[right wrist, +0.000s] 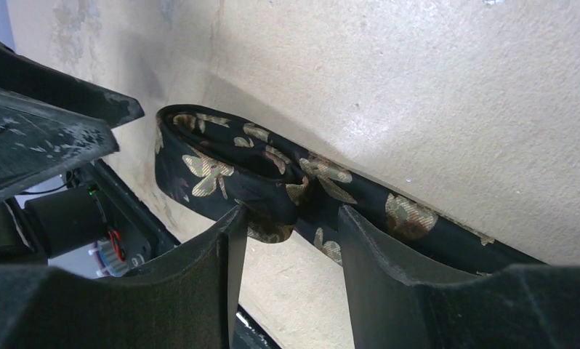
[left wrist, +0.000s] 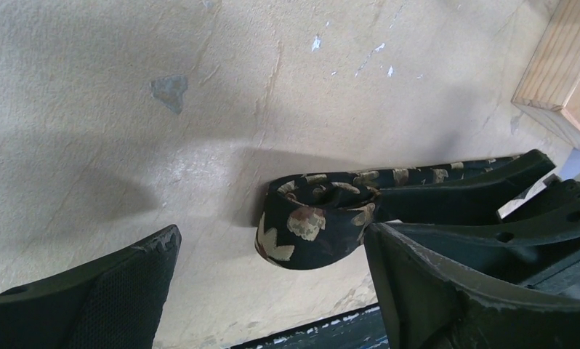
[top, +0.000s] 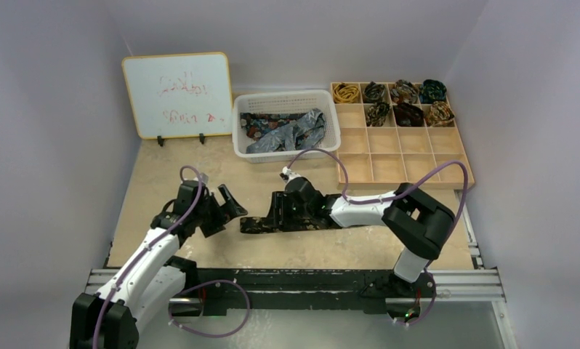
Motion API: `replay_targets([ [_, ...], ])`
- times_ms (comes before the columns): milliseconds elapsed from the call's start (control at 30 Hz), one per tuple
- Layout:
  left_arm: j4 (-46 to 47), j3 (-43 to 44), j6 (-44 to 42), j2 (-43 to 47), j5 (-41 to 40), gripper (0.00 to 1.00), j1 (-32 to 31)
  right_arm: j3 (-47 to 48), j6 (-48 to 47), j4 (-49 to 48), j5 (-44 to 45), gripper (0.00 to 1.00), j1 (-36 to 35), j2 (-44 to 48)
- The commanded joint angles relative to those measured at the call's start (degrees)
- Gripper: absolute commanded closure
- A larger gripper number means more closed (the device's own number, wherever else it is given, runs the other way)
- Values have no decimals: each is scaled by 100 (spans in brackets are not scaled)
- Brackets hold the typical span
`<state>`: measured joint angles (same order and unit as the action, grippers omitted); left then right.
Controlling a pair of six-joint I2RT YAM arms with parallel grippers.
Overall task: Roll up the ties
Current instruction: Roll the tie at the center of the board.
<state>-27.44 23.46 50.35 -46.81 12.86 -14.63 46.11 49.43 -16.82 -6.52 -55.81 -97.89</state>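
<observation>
A dark tie with gold-brown flowers [top: 301,222] lies flat across the table in front of the arms. Its left end [left wrist: 309,233] is folded back into a short loop [right wrist: 214,167]. My right gripper [top: 276,211] stands over that fold, jaws partly apart. The edge of the fold sits just at its fingertips [right wrist: 232,218], and tie fabric lies between them. My left gripper [top: 229,212] hangs wide open just left of the loop, nothing between its fingers [left wrist: 127,283]. More loose ties [top: 287,131] lie in the basket. Several rolled ties [top: 407,102] fill tray compartments.
A white basket [top: 238,138] stands at the back centre, a wooden compartment tray [top: 389,163] at the back right, and a small whiteboard [top: 176,94] at the back left. A metal rail [top: 309,280] runs along the near edge. Purple cables arc over both arms.
</observation>
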Motion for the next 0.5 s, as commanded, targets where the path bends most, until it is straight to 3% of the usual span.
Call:
replay_targets([
  [0, 181, -94, 4, 45, 125, 4, 41, 297, -118, 137, 58, 47, 7, 60],
  [267, 474, -265, -29, 21, 484, 6, 40, 119, -37, 171, -6, 48, 5, 312],
  [467, 668, -403, -77, -69, 637, 9, 39, 112, 45, 103, -19, 55, 3, 116],
])
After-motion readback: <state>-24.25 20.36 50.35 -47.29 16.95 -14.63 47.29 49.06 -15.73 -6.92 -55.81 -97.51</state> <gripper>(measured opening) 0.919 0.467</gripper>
